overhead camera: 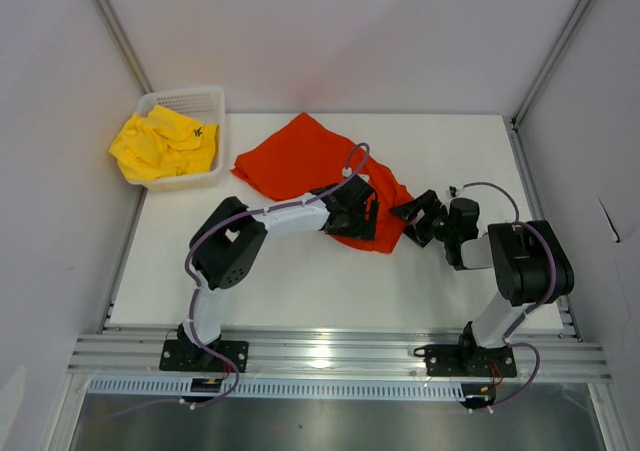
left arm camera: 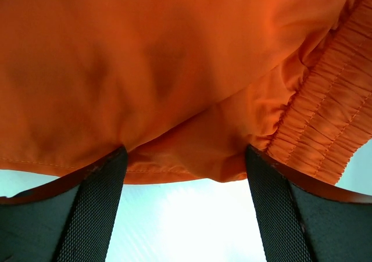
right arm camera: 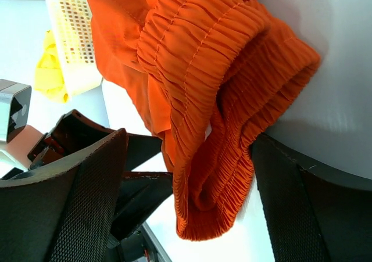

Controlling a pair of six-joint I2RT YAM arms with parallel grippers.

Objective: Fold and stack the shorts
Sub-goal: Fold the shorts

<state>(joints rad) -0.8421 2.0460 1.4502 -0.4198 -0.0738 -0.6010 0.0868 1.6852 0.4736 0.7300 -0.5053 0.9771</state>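
Straddling the orange-red shorts [overhead camera: 295, 161], left fingers [left arm camera: 96, 210] and right fingers [right arm camera: 75, 204] stand wide, seemingly gripping nothing; yellow shorts [overhead camera: 160, 143] fill the basket [overhead camera: 186, 181].

The orange-red shorts [overhead camera: 300, 161] in the middle of the table are one solid colour. Their gathered waistband [right arm camera: 203, 99] is the same shade, finely ribbed, with matching stitch lines. At the far left, the yellow shorts [overhead camera: 160, 146] are bright and plain (apart from 1 small black mark [overhead camera: 200, 131]) and lie in a white mesh basket [overhead camera: 190, 99]. The table [overhead camera: 300, 281] is plain white. The left gripper [left arm camera: 185, 151] has 2 black pads [left arm camera: 99, 210] with a woven texture, and the cables [overhead camera: 355, 156] are purple.
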